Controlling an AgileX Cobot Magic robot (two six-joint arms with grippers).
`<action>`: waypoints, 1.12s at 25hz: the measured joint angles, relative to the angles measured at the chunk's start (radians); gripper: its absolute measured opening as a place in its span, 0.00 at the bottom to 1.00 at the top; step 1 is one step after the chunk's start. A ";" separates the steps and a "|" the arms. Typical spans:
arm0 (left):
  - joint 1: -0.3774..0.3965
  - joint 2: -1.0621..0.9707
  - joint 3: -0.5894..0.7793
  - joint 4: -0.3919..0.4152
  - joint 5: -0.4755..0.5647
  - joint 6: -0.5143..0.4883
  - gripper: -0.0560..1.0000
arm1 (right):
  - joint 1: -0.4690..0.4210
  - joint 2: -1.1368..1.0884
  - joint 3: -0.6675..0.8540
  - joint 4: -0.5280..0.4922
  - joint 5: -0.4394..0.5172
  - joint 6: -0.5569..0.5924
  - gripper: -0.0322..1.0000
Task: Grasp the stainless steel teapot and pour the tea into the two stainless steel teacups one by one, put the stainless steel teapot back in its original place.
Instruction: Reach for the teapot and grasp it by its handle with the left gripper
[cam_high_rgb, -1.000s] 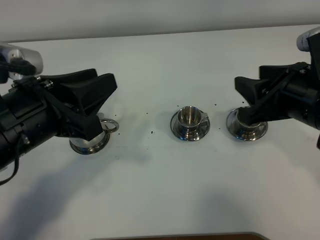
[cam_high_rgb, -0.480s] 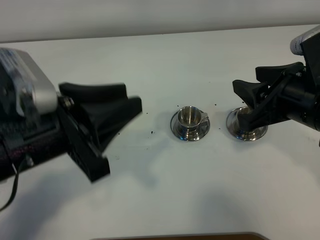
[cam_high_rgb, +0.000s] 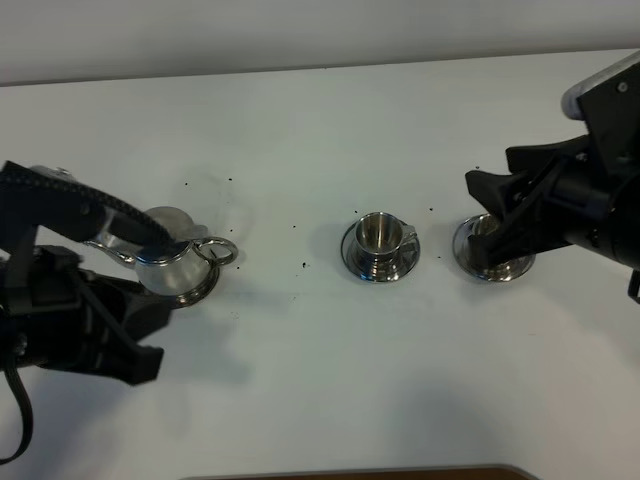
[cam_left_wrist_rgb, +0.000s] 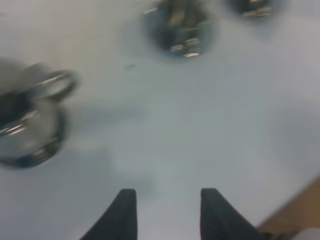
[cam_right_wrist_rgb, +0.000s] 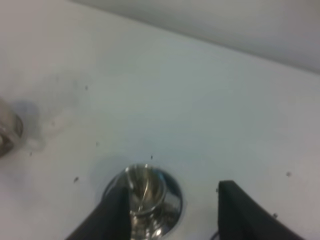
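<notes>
Black left claw (cam_left_wrist_rgb: 168, 196), black right claw (cam_right_wrist_rgb: 175, 190), white wrist housing (cam_high_rgb: 610, 85), black cable (cam_high_rgb: 27, 425)

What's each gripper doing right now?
Left gripper: open, empty.
Right gripper: open, well above the table, holding nothing.

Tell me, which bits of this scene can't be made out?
1. Right teacup: exterior high view, mostly hidden behind the right end effector.
2. Teapot: left wrist view, blurred and cut off by the frame edge; spout and lid unreadable.
3. Middle teacup: too small in the exterior high view, too blurred in the left wrist view, to show any tea inside.
</notes>
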 joint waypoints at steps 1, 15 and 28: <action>0.001 0.000 -0.002 0.058 0.001 -0.062 0.40 | 0.000 0.014 0.000 0.007 0.002 0.000 0.42; 0.001 0.000 -0.006 0.208 0.000 -0.215 0.40 | -0.001 0.066 -0.073 -0.601 0.526 0.426 0.42; 0.001 0.000 -0.006 0.206 -0.013 -0.217 0.40 | -0.001 0.034 -0.232 -1.822 0.925 1.811 0.42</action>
